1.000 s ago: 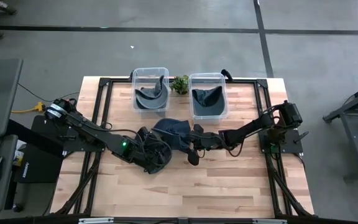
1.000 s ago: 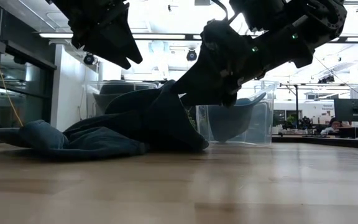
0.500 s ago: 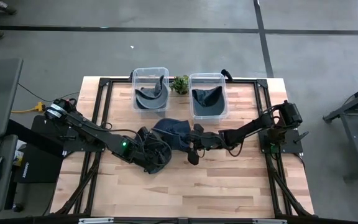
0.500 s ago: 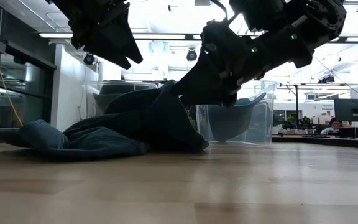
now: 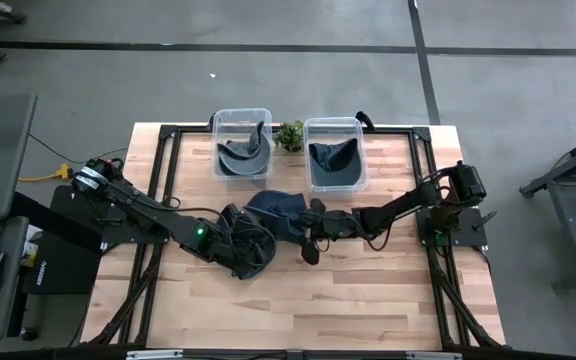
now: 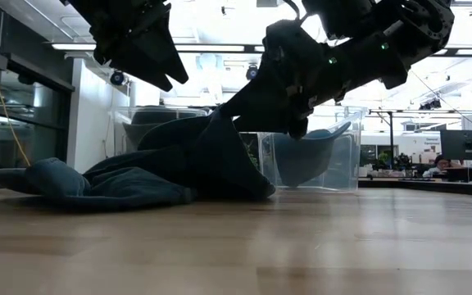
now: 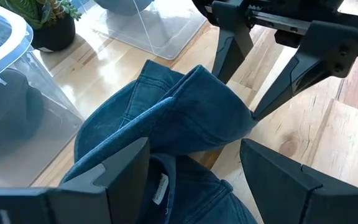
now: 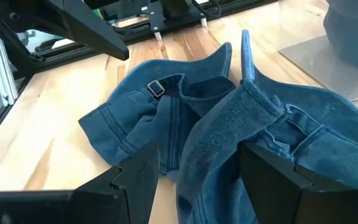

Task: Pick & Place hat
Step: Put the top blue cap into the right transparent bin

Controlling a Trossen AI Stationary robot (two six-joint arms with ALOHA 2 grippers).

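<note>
Hanging over bare wood at mid-table, the left gripper [image 5: 246, 250] holds its fingers spread above the near side of a blue hat [image 5: 273, 210], while the right gripper [image 5: 308, 225] straddles the hat's raised fold. Behind stand two clear bins [image 5: 242, 142], each holding one dark hat, with one small plant [image 5: 290, 135] between; the table's near half [image 5: 298, 300] lies open

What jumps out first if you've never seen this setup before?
Mid-table lies a crumpled blue hat, with the left gripper and the right gripper closing in from either side. The right one's fingers straddle a raised fold of it; the left one hangs open above. Behind, two clear bins each hold a dark hat, with a small plant between them.
</note>
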